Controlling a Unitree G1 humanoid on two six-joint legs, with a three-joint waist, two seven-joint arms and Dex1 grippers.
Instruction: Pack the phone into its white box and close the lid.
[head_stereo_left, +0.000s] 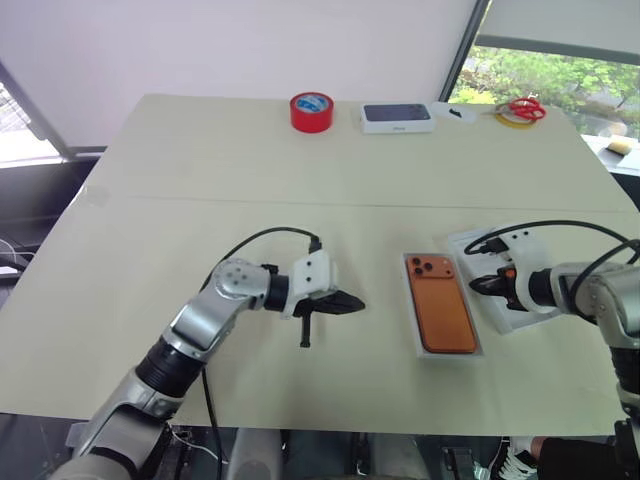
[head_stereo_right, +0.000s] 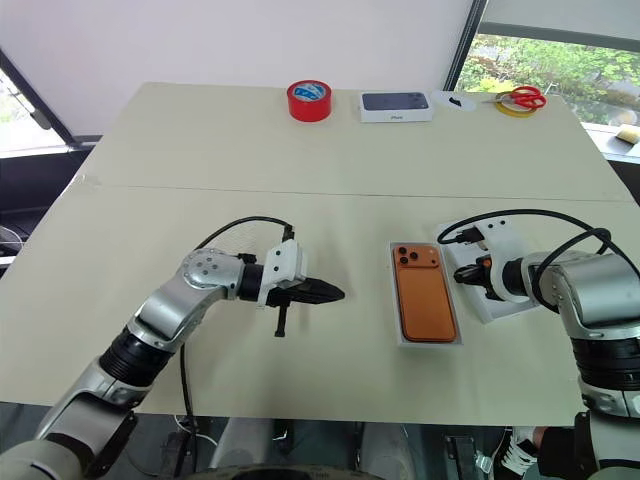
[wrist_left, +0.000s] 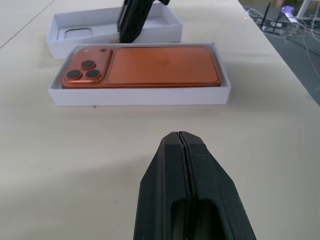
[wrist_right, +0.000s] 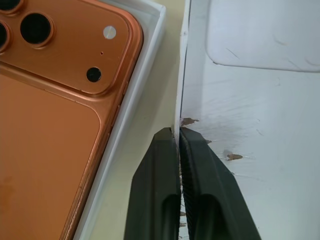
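Left eye view: cream table (head_stereo_left: 200, 200) across most of the frame. Right of centre, white box (head_stereo_left: 417, 335) with the phone (head_stereo_left: 443, 308) lying inside, back up, long axis running from lower frame to upper frame, camera lenses at the far end, upper-left corner of the phone. Just to its right, touching nothing of the box, the lid (head_stereo_left: 478, 244), open side up, tilted slightly off the phone's line. Right gripper (head_stereo_left: 480, 285) clamped on the lid's near-side wall, the wall facing the box. Left gripper (head_stereo_left: 352, 304) left of the box, well apart from it, fingers pressed together on nothing, pointing toward the phone. Along the upper edge: dark-topped white box (head_stereo_left: 397, 117), red tape roll (head_stereo_left: 311, 111), red-handled scissors (head_stereo_left: 527, 107).

Right wrist view: thin lid wall pinched between the two black fingers (wrist_right: 155, 180), narrow strip of table between lid and box. Left wrist view: oval recess in the lid's pale floor.
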